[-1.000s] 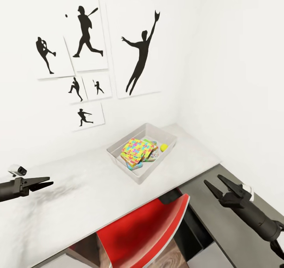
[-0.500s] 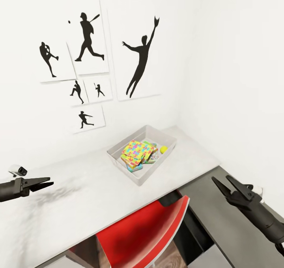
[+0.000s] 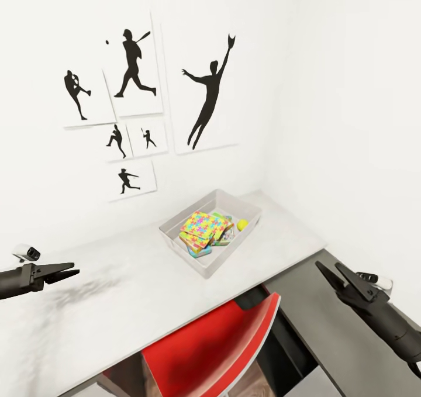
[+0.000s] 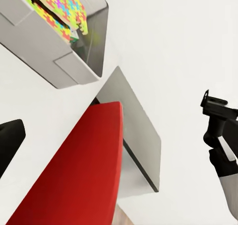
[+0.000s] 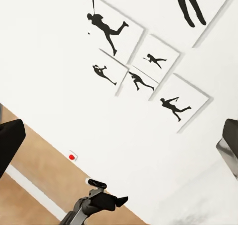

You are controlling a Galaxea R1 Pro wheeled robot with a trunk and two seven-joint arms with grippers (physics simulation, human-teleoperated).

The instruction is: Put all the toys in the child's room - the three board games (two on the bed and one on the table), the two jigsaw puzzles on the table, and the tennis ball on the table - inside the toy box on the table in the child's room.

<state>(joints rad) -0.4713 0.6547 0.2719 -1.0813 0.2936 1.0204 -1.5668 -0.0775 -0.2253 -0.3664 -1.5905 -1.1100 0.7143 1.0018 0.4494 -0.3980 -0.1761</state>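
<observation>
Grey toy box sits far right on the table, jigsaw puzzles and tennis ball inside. My left gripper and right gripper hang open, empty; I'd check the games are all in before moving off.

White walls meeting in a corner, evenly and softly lit. Six black silhouette pictures of ball players mounted in a cluster on the left-hand wall, the largest, a leaping catcher, nearest the corner. Along that wall, a long white-topped table running into the corner, joined at its far right edge to a lower dark grey section. Red chair tucked under the table's near edge, its curved back staying below the top. Wood-plank floor with a white skirting strip in the right wrist view, plus a small white wall fitting with a red dot.
</observation>
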